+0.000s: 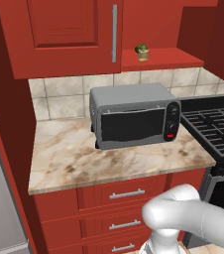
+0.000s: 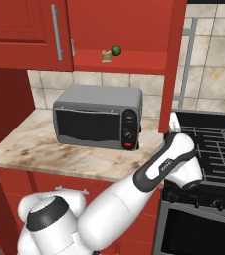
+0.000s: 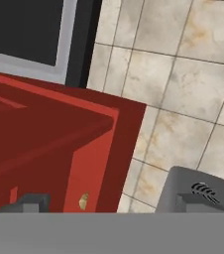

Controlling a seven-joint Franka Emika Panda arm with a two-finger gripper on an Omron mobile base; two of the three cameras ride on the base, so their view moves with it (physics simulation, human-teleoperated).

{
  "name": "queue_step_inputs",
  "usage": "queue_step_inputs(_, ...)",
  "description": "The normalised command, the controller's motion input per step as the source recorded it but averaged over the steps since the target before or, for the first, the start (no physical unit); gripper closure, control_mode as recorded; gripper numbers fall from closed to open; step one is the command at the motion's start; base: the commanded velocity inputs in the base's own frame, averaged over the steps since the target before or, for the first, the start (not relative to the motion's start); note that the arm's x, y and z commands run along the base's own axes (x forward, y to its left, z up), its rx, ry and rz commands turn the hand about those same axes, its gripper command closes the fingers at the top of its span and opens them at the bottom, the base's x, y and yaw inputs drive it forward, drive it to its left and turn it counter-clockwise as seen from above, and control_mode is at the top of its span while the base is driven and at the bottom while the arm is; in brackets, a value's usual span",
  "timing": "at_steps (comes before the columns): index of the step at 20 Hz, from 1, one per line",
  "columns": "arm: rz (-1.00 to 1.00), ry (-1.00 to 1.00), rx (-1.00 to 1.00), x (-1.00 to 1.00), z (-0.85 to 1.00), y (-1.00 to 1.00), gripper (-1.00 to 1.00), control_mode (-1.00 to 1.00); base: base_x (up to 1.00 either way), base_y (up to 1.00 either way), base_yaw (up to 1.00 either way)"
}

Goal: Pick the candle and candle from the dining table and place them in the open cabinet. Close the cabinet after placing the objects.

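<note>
Claw: the claw [image 3: 114,204] is standing wide with nothing between its tips. In the hand view it is looking up past the red wood at the tiled wall.
Why it is empty: I am guessing the carrying is over for at least one candle, so the claw is staying spread to act as a flat pusher, not a gripper.
Arm: the arm [image 2: 167,162] is reaching up from the base. Its wrist is tucking in just behind the lower edge of the open door [image 2: 174,64], and that edge is hiding the hand itself in the right base view.
Candle: the squat olive-gold candle [image 2: 106,56] is sitting upright on the bare shelf of the cabinet [image 2: 124,62], near the front lip. It is showing again as a small gold stub [image 3: 84,201] in the hand view.
Beside it: a round green thing [image 2: 116,50] is sitting just next to the stub. I cannot tell whether it is touching.
Second candle: I cannot tell whether the slim pale one is already on the shelf.
Doors: the left door [image 2: 30,30] is lying shut, and the right one is swinging out edge-on towards me.
Desk below: the toaster oven [image 1: 134,116] is taking up the marble desk [image 1: 69,158], next to the stove [image 1: 210,129].
Step in hand: to my eye the robot is lining up to push the door shut.
Risk: the stub is sitting near the lip, so the closing door may be clipping it.
</note>
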Motion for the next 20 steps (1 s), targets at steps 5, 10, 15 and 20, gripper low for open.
queue_step_inputs(5,0.07,-0.12,0.0,0.1,0.19,-0.24,-1.0,-1.0,0.0,0.0,0.0)
queue_step_inputs(10,0.14,-0.36,-0.07,-0.04,0.27,-0.06,-1.0,-1.0,0.0,0.0,0.0)
queue_step_inputs(15,0.13,-0.38,-0.13,-0.08,0.41,0.0,-1.0,-1.0,0.0,0.0,0.0)
queue_step_inputs(20,0.08,-0.34,-0.17,-0.13,0.39,0.03,-1.0,-1.0,0.0,0.0,0.0)
